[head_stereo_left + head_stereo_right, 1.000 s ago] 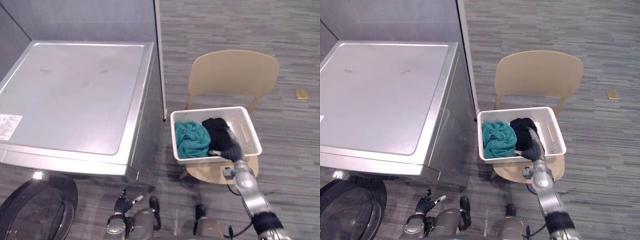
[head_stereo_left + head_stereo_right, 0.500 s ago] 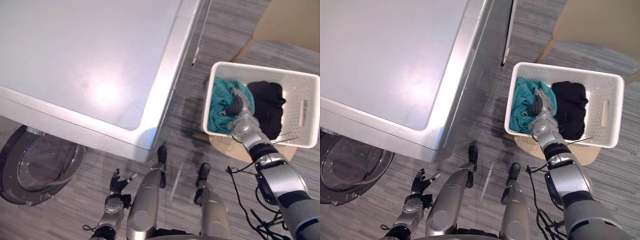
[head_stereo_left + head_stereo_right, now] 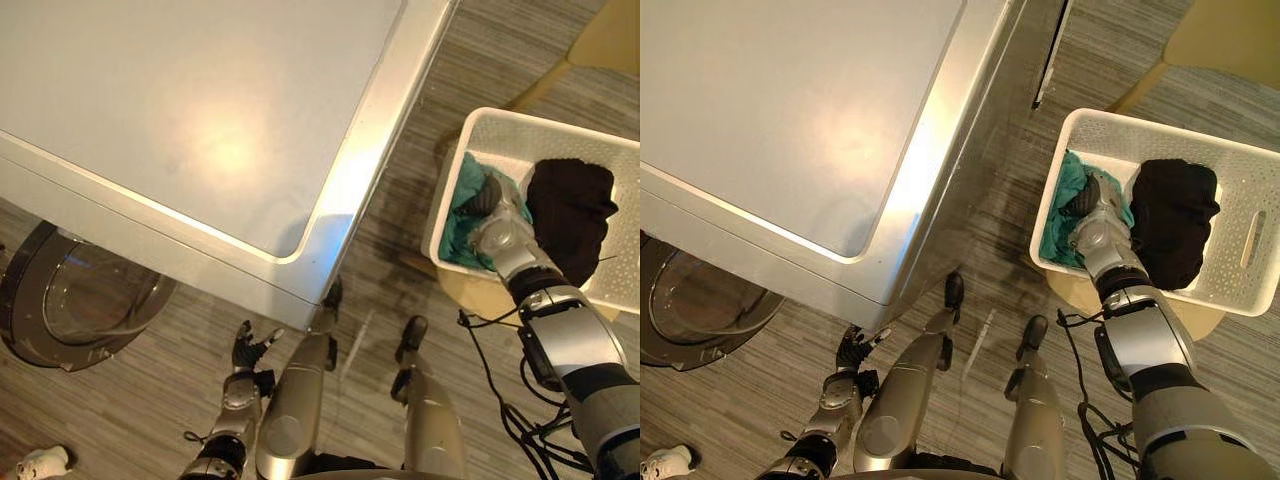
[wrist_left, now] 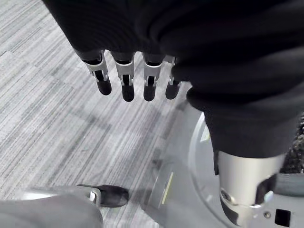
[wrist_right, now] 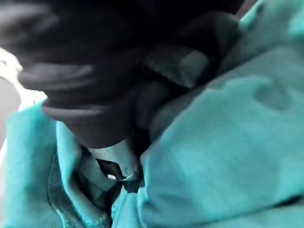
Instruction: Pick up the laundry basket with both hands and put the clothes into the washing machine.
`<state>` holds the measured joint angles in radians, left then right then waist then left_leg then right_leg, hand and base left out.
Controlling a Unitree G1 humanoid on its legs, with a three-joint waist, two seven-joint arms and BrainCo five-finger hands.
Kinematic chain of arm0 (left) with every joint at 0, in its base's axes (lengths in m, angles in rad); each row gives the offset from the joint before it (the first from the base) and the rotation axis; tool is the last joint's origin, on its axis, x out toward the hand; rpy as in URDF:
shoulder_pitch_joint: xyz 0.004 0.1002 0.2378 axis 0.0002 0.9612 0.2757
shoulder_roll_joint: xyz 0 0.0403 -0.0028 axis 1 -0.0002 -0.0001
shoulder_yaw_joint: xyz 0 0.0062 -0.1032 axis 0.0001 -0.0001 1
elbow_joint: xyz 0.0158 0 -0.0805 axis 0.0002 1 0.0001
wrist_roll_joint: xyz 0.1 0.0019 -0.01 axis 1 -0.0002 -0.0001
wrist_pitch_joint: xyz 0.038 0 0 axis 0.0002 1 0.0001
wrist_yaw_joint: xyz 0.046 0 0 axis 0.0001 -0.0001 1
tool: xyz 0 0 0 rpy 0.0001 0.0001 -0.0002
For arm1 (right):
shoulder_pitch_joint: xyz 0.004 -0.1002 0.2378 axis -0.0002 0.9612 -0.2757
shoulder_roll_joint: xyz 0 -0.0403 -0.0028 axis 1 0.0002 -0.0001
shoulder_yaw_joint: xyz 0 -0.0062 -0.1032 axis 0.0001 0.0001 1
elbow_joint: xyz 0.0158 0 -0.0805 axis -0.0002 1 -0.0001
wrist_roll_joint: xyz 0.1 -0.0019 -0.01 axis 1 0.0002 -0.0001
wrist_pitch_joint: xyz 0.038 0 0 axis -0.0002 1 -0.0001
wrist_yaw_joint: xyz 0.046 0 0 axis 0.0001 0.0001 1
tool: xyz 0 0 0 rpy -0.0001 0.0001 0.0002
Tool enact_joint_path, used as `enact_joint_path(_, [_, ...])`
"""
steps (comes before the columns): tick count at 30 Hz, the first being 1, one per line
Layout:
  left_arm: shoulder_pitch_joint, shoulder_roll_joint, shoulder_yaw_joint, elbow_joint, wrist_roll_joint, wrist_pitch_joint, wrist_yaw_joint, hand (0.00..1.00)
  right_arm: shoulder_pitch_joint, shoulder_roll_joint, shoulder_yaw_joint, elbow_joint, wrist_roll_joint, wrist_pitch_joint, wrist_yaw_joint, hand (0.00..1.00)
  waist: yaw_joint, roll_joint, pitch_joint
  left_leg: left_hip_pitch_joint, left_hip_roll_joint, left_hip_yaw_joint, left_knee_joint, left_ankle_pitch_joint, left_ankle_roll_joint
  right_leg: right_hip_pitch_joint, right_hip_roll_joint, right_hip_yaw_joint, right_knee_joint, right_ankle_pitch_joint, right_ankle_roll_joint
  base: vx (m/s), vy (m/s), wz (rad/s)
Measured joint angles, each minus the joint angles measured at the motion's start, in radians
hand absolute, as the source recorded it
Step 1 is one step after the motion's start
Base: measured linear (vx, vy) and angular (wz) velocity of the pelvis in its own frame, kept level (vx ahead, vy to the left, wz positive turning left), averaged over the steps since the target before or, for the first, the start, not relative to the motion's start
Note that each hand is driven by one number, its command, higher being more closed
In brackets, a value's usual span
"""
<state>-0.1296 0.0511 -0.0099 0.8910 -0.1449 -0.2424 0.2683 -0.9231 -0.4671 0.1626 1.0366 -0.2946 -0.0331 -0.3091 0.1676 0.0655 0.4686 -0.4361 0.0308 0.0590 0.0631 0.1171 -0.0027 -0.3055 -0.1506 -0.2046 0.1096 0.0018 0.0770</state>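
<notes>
Laundry basket (image 3: 1160, 133) sits on a chair (image 3: 1230, 35) to the robot's right, beside the washing machine (image 3: 200, 120); the right hand (image 3: 1098, 205) is sunk in its teal garment (image 3: 1062, 222), grip impossible to tell, while the left hand (image 3: 247, 352) hangs straight-fingered, well apart.

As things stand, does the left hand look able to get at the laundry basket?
Probably not: the left hand hangs by the washing machine, well apart from the laundry basket on the chair at the robot's right.

Grey striped floor (image 3: 740, 400), tan chair (image 3: 1230, 35) at right
</notes>
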Motion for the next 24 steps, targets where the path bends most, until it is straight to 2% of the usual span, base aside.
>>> enact_joint_path(1, [0.0,0.0,0.0,-0.001,0.0,0.001,0.0,0.0,0.015,0.0,-0.016,-0.047,0.008,0.0,-0.004,1.0,-0.005,-0.001,0.001,0.006,0.0,0.002,-0.003,0.0,0.0,0.004,0.0,0.002,-0.001,0.0,0.0,-0.01,-0.002,-0.17])
enact_joint_path(5, [0.009,0.005,0.003,-0.046,0.007,0.022,0.001,0.0,0.175,0.057,-0.133,-0.443,0.103,-0.01,-0.058,1.0,-0.047,-0.028,0.016,0.096,0.003,0.028,-0.052,0.007,0.001,0.059,0.001,0.022,-0.008,-0.001,0.001,0.02,-0.005,-0.17])
enact_joint_path(6, [0.013,0.006,0.004,-0.055,0.01,0.023,0.001,0.0,0.206,0.072,-0.142,-0.499,0.127,-0.017,-0.063,1.0,-0.048,-0.032,0.018,0.114,0.003,0.033,-0.058,0.007,0.001,0.072,0.002,0.024,-0.008,-0.001,0.0,0.04,-0.004,-0.17])
enact_joint_path(8, [0.034,0.009,0.004,-0.083,0.034,0.034,-0.001,0.0,0.331,0.137,-0.156,-0.7,0.216,-0.069,-0.062,1.0,-0.076,-0.048,0.01,0.167,0.005,0.048,-0.075,0.007,0.001,0.109,0.003,0.036,-0.008,-0.002,0.002,0.06,0.003,-0.19])
enact_joint_path(9, [0.04,0.012,0.004,-0.084,0.039,0.038,-0.002,0.0,0.361,0.161,-0.156,-0.743,0.235,-0.08,-0.061,1.0,-0.079,-0.057,0.004,0.181,0.005,0.057,-0.087,0.007,0.001,0.112,0.003,0.041,-0.008,-0.005,0.002,0.06,0.006,-0.27])
enact_joint_path(12, [0.079,0.024,0.005,-0.085,0.049,0.053,-0.009,0.0,0.523,0.28,-0.132,-0.931,0.292,-0.126,-0.048,1.0,-0.103,-0.1,-0.036,0.248,0.001,0.089,-0.124,0.006,0.0,0.147,-0.001,0.066,-0.01,-0.022,0.017,0.06,-0.002,-0.29])
enact_joint_path(14, [0.112,0.024,0.005,-0.085,0.063,0.062,-0.02,0.0,0.61,0.326,-0.108,-1.004,0.325,-0.146,-0.015,1.0,-0.103,-0.112,-0.088,0.278,0.003,0.11,-0.14,0.004,-0.002,0.156,0.001,0.08,-0.011,-0.022,0.017,0.09,0.011,-0.26])
enact_joint_path(16, [0.141,0.027,0.005,-0.085,0.079,0.063,-0.03,0.0,0.665,0.363,-0.079,-1.069,0.364,-0.162,0.015,1.0,-0.102,-0.116,-0.111,0.333,0.003,0.132,-0.156,-0.001,-0.005,0.194,0.003,0.101,-0.014,-0.022,0.017,0.07,0.014,-0.37])
enact_joint_path(18, [0.173,0.033,0.006,-0.082,0.08,0.063,-0.03,0.0,0.711,0.399,-0.044,-1.12,0.421,-0.195,0.053,1.0,-0.104,-0.119,-0.16,0.35,0.003,0.143,-0.156,-0.009,-0.009,0.201,0.003,0.114,-0.009,-0.022,0.018,0.04,0.023,-0.25])
enact_joint_path(19, [0.178,0.035,0.006,-0.082,0.08,0.062,-0.032,0.0,0.733,0.42,-0.037,-1.154,0.449,-0.217,0.072,1.0,-0.109,-0.118,-0.17,0.354,0.004,0.134,-0.145,-0.013,-0.009,0.202,0.003,0.122,0.016,-0.026,0.022,0.01,0.017,0.25])
enact_joint_path(20, [0.177,0.039,0.008,-0.078,0.082,0.062,-0.036,0.0,0.741,0.429,-0.032,-1.172,0.472,-0.235,0.081,1.0,-0.129,-0.117,-0.17,0.342,0.006,0.107,-0.107,-0.028,0.0,0.201,0.002,0.122,0.06,-0.033,0.033,-0.01,0.033,0.56])
enact_joint_path(22, [0.169,0.04,0.015,-0.075,0.088,0.062,-0.049,0.0,0.76,0.439,-0.031,-1.201,0.494,-0.25,0.09,1.0,-0.14,-0.117,-0.171,0.328,0.011,0.069,-0.067,-0.038,0.013,0.195,-0.001,0.149,0.152,-0.071,0.059,-0.03,0.015,0.92])
enact_joint_path(23, [0.166,0.047,0.019,-0.076,0.096,0.06,-0.051,0.0,0.777,0.441,-0.032,-1.218,0.504,-0.263,0.094,1.0,-0.152,-0.119,-0.172,0.315,0.002,0.014,-0.03,-0.045,0.024,0.174,-0.008,0.193,0.367,-0.168,0.041,-0.01,-0.063,1.41])
enact_joint_path(24, [0.171,0.051,0.021,-0.078,0.101,0.059,-0.05,0.0,0.784,0.446,-0.027,-1.219,0.515,-0.275,0.099,1.0,-0.149,-0.127,-0.181,0.307,-0.013,-0.034,-0.001,-0.047,0.025,0.179,-0.005,0.227,0.529,-0.205,0.067,-0.01,-0.094,1.41])
